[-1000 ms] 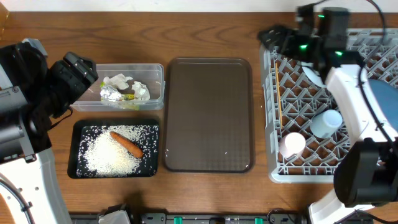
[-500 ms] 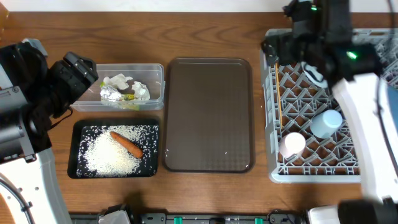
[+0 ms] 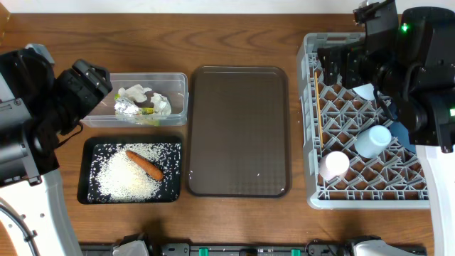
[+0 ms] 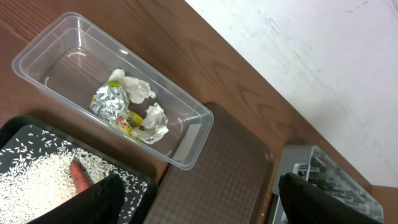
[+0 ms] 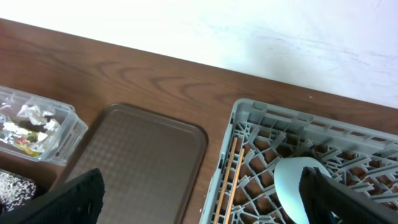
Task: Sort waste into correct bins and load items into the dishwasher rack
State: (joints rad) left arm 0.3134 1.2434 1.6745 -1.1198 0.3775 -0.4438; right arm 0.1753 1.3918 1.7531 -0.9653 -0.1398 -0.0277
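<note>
Lower left: black tray (image 3: 91, 193) lay on the counter (image 3: 234, 35), holding a spread of rice (image 3: 121, 181) with the carrot (image 3: 146, 165) lying on it.
Lower right: rack (image 3: 313, 200) occupied the right side of the frame. The pink cup (image 3: 333, 166) sat in its near left part, with the blue cup (image 3: 372, 141) just beyond and to the right.
Centre: brown tray (image 3: 238, 131) lay between the two bins and the rack.
Rack, left edge: chopsticks (image 3: 319, 117) lay lengthwise in the lattice.
Rack, far part: bowl (image 3: 364, 91) was partly hidden under the right arm.
Upper left: tub (image 3: 183, 80) stood just beyond the black tray, with paper (image 3: 135, 93) and wrapper (image 3: 126, 108) inside.
Left pincer (image 4: 199, 190): spread, gripping nothing, above the tub's left end.
Right pincer (image 5: 202, 196): spread wide, gripping nothing, above the rack's far left corner.
</note>
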